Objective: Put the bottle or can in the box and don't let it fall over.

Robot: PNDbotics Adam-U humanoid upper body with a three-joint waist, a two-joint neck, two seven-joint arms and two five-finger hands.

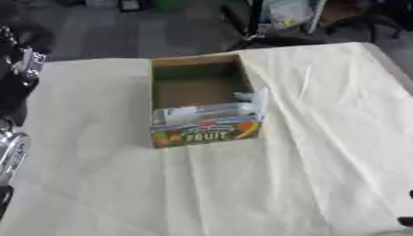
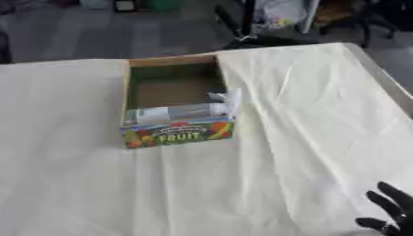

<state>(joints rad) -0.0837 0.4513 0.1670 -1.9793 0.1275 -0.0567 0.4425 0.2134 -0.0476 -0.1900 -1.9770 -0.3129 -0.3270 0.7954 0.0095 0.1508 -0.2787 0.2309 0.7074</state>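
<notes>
We're looking down at the fruit box sitting open on the cream cloth that covers the table, and inside it, along the near wall just behind the printed "FRUIT" panel, lies something pale and clear that reads as a plastic bottle on its side, its cap end toward the box's right wall; we can't make it out well enough to be sure. No can or second bottle shows anywhere around the box. Our right hand sits well off toward the near right of the box, down at the corner of the right eye view, fingers straight and fanned apart, holding nothing. Our left arm shows only as dark and silver parts far to the left of the box, and the hand itself isn't in sight. So by our reckoning the placing step looks finished or nearly so, yet the thing seems to be lying flat rather than standing. If that's right, the next move calls for one hand to reach down into the box, close around the bottle's body and tip it upright against the near wall.
</notes>
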